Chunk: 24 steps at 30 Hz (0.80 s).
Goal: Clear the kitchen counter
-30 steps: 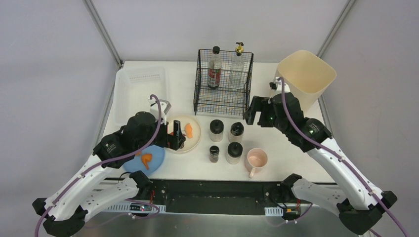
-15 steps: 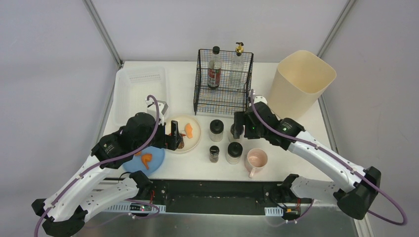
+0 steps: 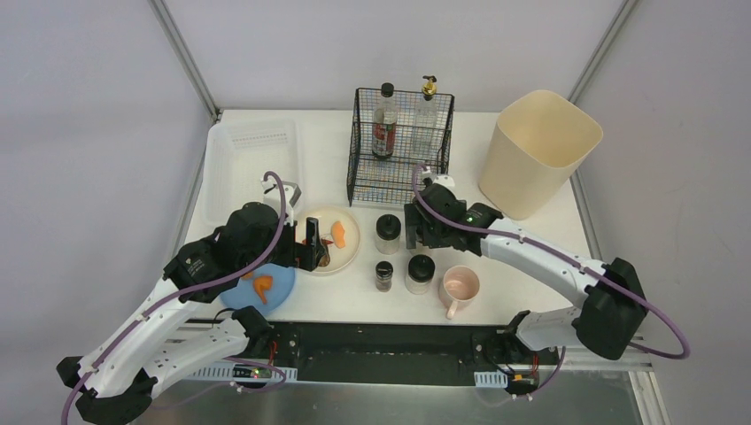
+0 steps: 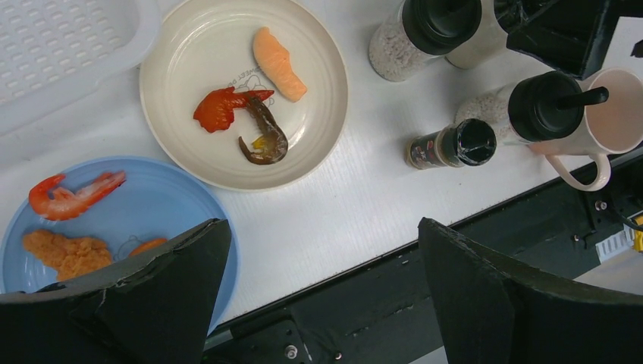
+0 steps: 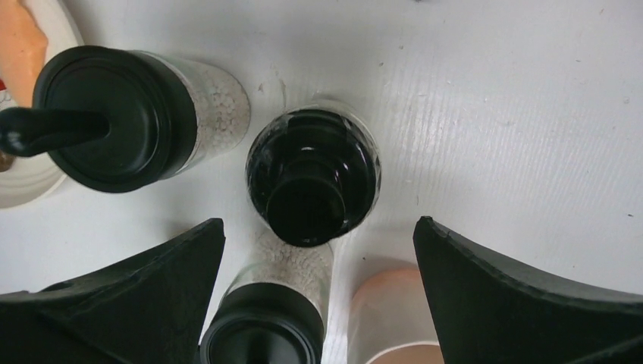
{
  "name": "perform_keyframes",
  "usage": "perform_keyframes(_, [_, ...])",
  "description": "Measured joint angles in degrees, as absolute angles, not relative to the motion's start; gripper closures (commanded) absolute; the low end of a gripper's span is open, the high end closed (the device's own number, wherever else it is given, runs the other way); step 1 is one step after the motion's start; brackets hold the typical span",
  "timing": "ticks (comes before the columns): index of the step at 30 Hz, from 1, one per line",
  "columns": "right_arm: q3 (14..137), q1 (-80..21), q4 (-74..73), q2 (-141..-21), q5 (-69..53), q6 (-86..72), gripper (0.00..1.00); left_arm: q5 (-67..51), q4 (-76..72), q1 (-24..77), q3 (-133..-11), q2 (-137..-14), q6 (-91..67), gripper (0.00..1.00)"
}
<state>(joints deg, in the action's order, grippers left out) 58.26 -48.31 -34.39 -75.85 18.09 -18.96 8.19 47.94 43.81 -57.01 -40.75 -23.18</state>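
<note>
Right gripper (image 5: pixel 318 224), wide open and empty, hovers over the black-capped clear glass jar (image 5: pixel 312 186). Centre it between the jaws before descending. Left gripper (image 4: pixel 322 224): open, empty.

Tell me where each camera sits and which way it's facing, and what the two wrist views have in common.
Top external: fixed above and behind the bases, looking down on the kitchen counter; both arms show.
Left wrist: over the counter's near left, facing down at an angle at the cream plate and blue plate; the open left gripper frames the bottom.
Right wrist: low over a black-lidded jar, facing down; the open right gripper frames the bottom.
Shared: both wrist views show the pink mug.
</note>
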Motion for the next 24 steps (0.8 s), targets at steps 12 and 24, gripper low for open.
perform_keyframes(12, [60.23,-48.31,-30.15,-85.17,21.34,-18.96,0.13,8.19,47.94,43.81,-57.01,-40.58,-22.68,0.0])
perform_keyframes(24, [60.51,-48.31,-28.99,-87.83,22.79,-19.11,0.57,8.16,47.97,43.81,-56.77,-40.38,-21.58,0.0])
